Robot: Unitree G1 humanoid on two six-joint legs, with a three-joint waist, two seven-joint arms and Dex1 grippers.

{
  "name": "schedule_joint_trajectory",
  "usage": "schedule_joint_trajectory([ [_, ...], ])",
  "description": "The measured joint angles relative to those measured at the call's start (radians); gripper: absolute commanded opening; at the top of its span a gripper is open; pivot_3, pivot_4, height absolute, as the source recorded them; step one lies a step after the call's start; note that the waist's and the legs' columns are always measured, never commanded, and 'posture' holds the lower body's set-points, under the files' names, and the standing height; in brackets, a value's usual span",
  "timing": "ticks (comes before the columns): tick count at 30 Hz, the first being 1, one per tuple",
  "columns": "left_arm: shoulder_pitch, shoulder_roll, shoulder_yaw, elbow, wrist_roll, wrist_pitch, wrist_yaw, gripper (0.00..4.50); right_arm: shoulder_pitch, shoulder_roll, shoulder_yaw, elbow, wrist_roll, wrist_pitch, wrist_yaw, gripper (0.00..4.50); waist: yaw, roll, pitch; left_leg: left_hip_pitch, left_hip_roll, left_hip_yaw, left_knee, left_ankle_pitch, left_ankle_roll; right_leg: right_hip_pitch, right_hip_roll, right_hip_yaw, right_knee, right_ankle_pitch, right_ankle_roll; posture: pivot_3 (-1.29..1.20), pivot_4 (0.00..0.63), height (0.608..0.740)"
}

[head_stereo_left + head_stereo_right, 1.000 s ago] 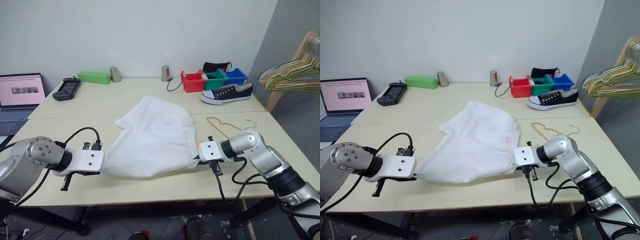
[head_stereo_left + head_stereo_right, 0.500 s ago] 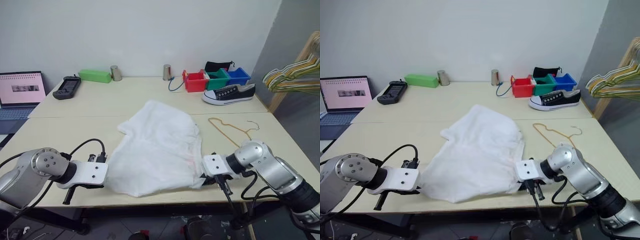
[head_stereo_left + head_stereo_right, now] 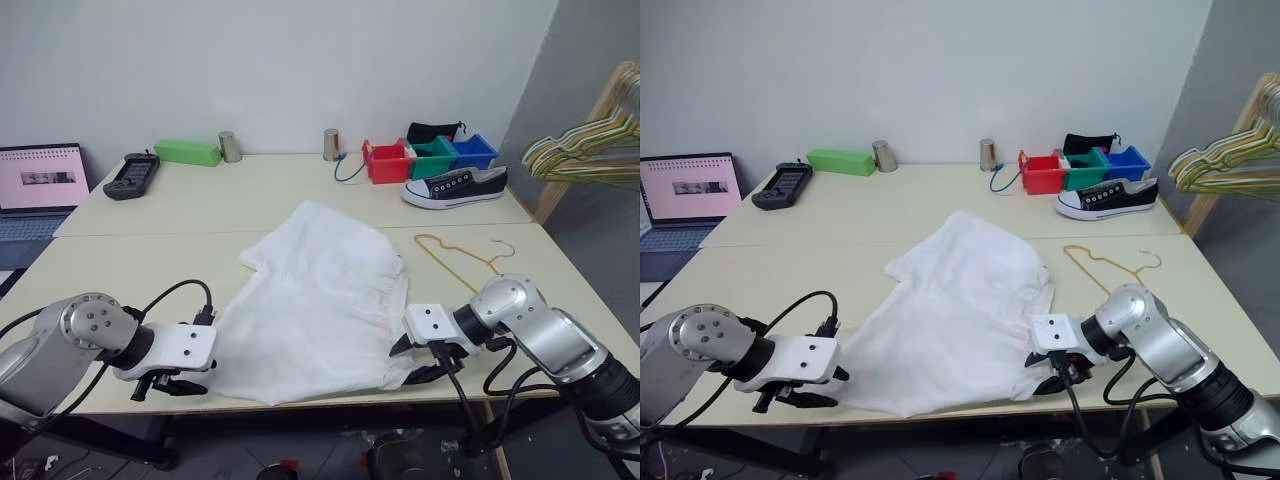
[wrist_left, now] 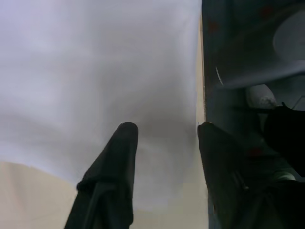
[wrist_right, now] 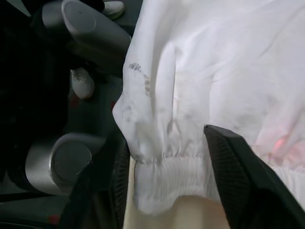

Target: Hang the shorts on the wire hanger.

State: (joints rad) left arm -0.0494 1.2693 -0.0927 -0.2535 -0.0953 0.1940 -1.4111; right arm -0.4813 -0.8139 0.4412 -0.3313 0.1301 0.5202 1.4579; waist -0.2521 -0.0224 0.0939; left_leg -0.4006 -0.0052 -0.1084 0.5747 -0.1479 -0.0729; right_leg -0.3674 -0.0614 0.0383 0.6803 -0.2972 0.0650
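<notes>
Shorts: the shorts (image 3: 320, 300) are being carried flat by the tabletop (image 3: 150, 215), spread from its middle down to the near edge, where one corner of the gathered waistband is drooping slightly over the edge; a faint orange-red tint is being seen near that waistband in the right wrist view.
Wire hanger: the wire hanger (image 3: 455, 255) is lying flat on the right part of the tabletop, just beside the far right side of the shorts, hook pointing toward the right edge; it is being touched by neither gripper.
Left gripper: the left gripper (image 3: 170, 384) is being held at the near edge of the tabletop, at the near left corner of the shorts; its fingers (image 4: 121, 157) are standing apart with the white cloth lying beneath and between them, not being pinched.
Right gripper: the right gripper (image 3: 418, 360) is being held at the near edge, at the near right corner of the shorts; its fingers (image 5: 228, 162) are spread wide over the elastic hem, nothing being clamped.
Far edge: a black shoe (image 3: 455, 187), red, green and blue bins (image 3: 430, 158), two metal cups (image 3: 331, 145), a green box (image 3: 188, 153) and a black handset (image 3: 133, 176) are being kept along the far edge.
Left side: an open laptop (image 3: 40, 185) is sitting beyond the left edge.
Right side: a rack of hangers (image 3: 585, 150) is standing beyond the right edge.
</notes>
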Motion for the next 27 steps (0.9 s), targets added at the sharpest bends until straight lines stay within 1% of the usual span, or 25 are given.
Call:
schedule_joint_trajectory([
  [1, -0.001, 0.004, 0.010, -0.011, -0.012, -0.002, -0.008, 3.18, -0.005, -0.007, -0.012, -0.018, 0.015, 0.015, 0.004, 3.63, 0.000, 0.000, 0.000, 0.000, 0.000, 0.000, 0.000, 0.000, 0.000, 0.000, 0.000, 0.000, 0.000, 0.000, 0.000, -0.21, 0.030, 0.740],
  [4, -0.018, 0.013, 0.052, -0.076, -0.096, 0.033, -0.048, 3.85, -0.022, -0.028, -0.052, -0.065, 0.082, 0.079, 0.007, 4.40, 0.000, -0.001, 0.000, -0.001, 0.000, 0.001, 0.000, 0.000, 0.000, 0.000, 0.000, 0.000, 0.000, 0.000, 0.000, -0.22, 0.027, 0.740],
  [5, -0.038, 0.017, 0.069, -0.113, -0.144, 0.065, -0.067, 4.07, -0.029, -0.032, -0.072, -0.078, 0.107, 0.109, 0.003, 4.50, 0.001, -0.001, 0.001, -0.001, 0.000, 0.001, 0.000, 0.000, 0.000, 0.000, 0.000, 0.000, 0.000, 0.000, 0.000, -0.23, 0.026, 0.740],
  [7, -0.097, 0.019, 0.098, -0.172, -0.222, 0.122, -0.083, 4.47, -0.052, -0.028, -0.110, -0.088, 0.144, 0.167, -0.025, 4.50, 0.000, -0.001, 0.001, -0.001, 0.000, 0.001, 0.000, 0.000, 0.000, 0.000, 0.000, 0.000, 0.000, 0.000, 0.000, -0.23, 0.024, 0.740],
  [8, -0.154, -0.006, 0.100, -0.182, -0.253, 0.158, -0.070, 4.47, -0.058, -0.025, -0.129, -0.081, 0.150, 0.192, -0.053, 4.50, 0.000, -0.001, 0.001, 0.000, 0.000, 0.001, 0.000, 0.000, 0.000, 0.000, 0.000, 0.000, 0.000, 0.000, 0.000, -0.23, 0.024, 0.740],
  [9, -0.222, -0.052, 0.096, -0.186, -0.282, 0.203, -0.041, 4.47, -0.063, -0.015, -0.148, -0.063, 0.152, 0.213, -0.089, 4.50, 0.001, -0.001, 0.001, 0.000, 0.000, 0.001, 0.000, 0.000, 0.000, 0.000, 0.000, 0.000, 0.000, 0.000, 0.000, -0.25, 0.025, 0.740],
  [11, -0.353, -0.179, 0.077, -0.191, -0.339, 0.307, 0.050, 4.47, -0.076, 0.015, -0.171, 0.006, 0.129, 0.237, -0.183, 4.50, 0.002, -0.002, 0.000, 0.000, -0.001, 0.001, 0.000, 0.003, 0.004, 0.002, 0.001, -0.001, -0.001, 0.000, 0.001, -0.26, 0.025, 0.740],
  [12, -0.394, -0.245, 0.069, -0.191, -0.349, 0.340, 0.097, 4.47, -0.085, 0.027, -0.177, 0.047, 0.116, 0.240, -0.221, 4.50, 0.003, -0.002, 0.000, 0.001, -0.001, 0.001, 0.001, 0.003, 0.005, 0.009, 0.001, 0.000, -0.001, 0.001, 0.002, -0.27, 0.025, 0.740],
  [13, -0.417, -0.284, 0.051, -0.196, -0.360, 0.366, 0.140, 4.47, -0.091, 0.036, -0.185, 0.084, 0.099, 0.242, -0.260, 4.50, 0.000, -0.002, 0.001, 0.001, -0.001, 0.001, 0.002, 0.003, 0.005, 0.009, 0.001, 0.000, -0.001, 0.001, 0.002, -0.29, 0.025, 0.740],
  [15, -0.492, -0.456, -0.003, -0.163, -0.328, 0.414, 0.284, 4.47, -0.118, 0.056, -0.202, 0.247, 0.040, 0.211, -0.378, 4.50, -0.003, -0.003, 0.000, 0.003, -0.002, 0.001, 0.006, 0.004, 0.006, 0.015, 0.001, 0.000, -0.002, 0.002, 0.003, -0.29, 0.026, 0.740],
  [16, -0.507, -0.519, -0.040, -0.155, -0.304, 0.411, 0.338, 4.47, -0.144, 0.064, -0.208, 0.342, 0.004, 0.184, -0.436, 4.50, -0.008, -0.003, 0.001, 0.002, -0.002, 0.002, 0.006, 0.004, 0.006, 0.014, 0.001, 0.002, -0.003, 0.002, 0.004, -0.30, 0.023, 0.740],
  [18, -0.510, -0.598, -0.103, -0.121, -0.255, 0.407, 0.418, 4.47, -0.181, 0.068, -0.227, 0.511, -0.049, 0.128, -0.526, 4.50, -0.025, -0.003, 0.000, 0.002, -0.002, 0.002, 0.008, 0.004, 0.006, 0.015, 0.001, 0.002, -0.003, 0.002, 0.004, -0.30, 0.022, 0.740],
  [21, -0.514, -0.648, -0.138, -0.073, -0.206, 0.380, 0.467, 4.47, -0.230, 0.076, -0.233, 0.685, -0.076, 0.080, -0.572, 4.50, -0.054, -0.002, 0.000, 0.002, -0.001, 0.003, 0.008, 0.004, 0.006, 0.015, 0.002, 0.003, -0.002, 0.003, 0.005, -0.30, 0.023, 0.740],
  [22, -0.517, -0.685, -0.154, -0.049, -0.190, 0.369, 0.486, 4.47, -0.268, 0.077, -0.234, 0.794, -0.089, 0.048, -0.580, 4.50, -0.065, -0.002, 0.000, 0.002, -0.001, 0.004, 0.008, 0.003, 0.006, 0.015, 0.002, 0.003, -0.002, 0.005, 0.009, -0.30, 0.022, 0.740],
  [24, -0.518, -0.699, -0.169, -0.043, -0.184, 0.367, 0.494, 4.47, -0.289, 0.077, -0.238, 0.857, -0.104, 0.028, -0.585, 4.50, -0.081, -0.002, 0.000, 0.001, -0.001, 0.003, 0.007, 0.003, 0.006, 0.014, 0.002, 0.003, -0.002, 0.004, 0.009, -0.30, 0.021, 0.740],
  [27, -0.516, -0.721, -0.177, -0.028, -0.168, 0.363, 0.512, 4.47, -0.333, 0.077, -0.241, 1.014, -0.110, 0.006, -0.565, 4.50, -0.098, -0.002, 0.000, 0.001, -0.001, 0.003, 0.007, 0.002, 0.007, 0.015, 0.003, 0.003, -0.002, 0.004, 0.010, -0.28, 0.019, 0.740],
])
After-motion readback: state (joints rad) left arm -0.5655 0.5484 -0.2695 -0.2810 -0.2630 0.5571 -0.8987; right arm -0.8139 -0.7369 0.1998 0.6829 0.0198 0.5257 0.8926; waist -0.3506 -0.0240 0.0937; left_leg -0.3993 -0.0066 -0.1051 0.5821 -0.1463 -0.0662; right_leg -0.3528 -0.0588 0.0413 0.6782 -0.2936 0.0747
